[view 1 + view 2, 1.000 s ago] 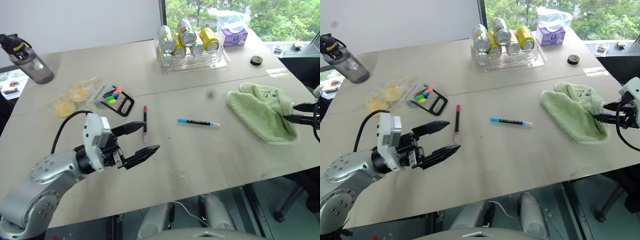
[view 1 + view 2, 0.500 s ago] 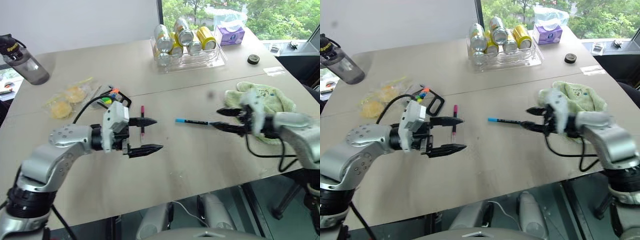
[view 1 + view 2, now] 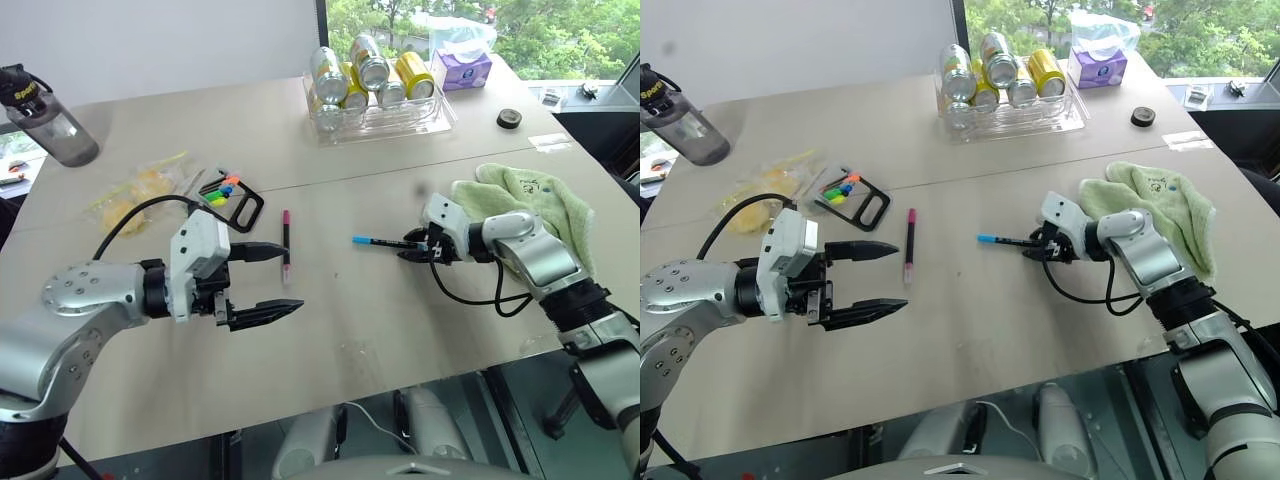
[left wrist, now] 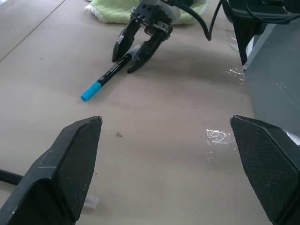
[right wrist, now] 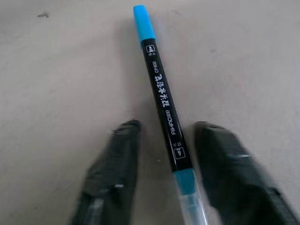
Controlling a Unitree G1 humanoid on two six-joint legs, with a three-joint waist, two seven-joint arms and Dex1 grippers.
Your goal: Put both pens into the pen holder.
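The blue pen [image 3: 380, 241] lies flat at mid-table. My right gripper [image 3: 410, 248] is down at its right end, a finger on each side of the barrel [image 5: 164, 93] with a thin gap left on both sides. To the left lies the pink-ended pen [image 3: 286, 243], pointing away from me. My left gripper [image 3: 290, 278] hovers wide open just left of it, holding nothing. The pen holder [image 3: 250, 212], a black frame with green, orange and yellow markers in it, lies on the table behind the left gripper.
A clear tray of drink cans [image 3: 385, 115] stands at the back. A green cloth [image 3: 530, 215] lies behind my right arm. A water bottle [image 3: 50, 115] and a plastic bag [image 3: 140, 190] sit at the left, a black roll [image 3: 510, 118] at far right.
My right arm swung left from the green cloth to the blue pen and its jaws narrowed around the barrel. The left gripper stayed open by the pink-ended pen.
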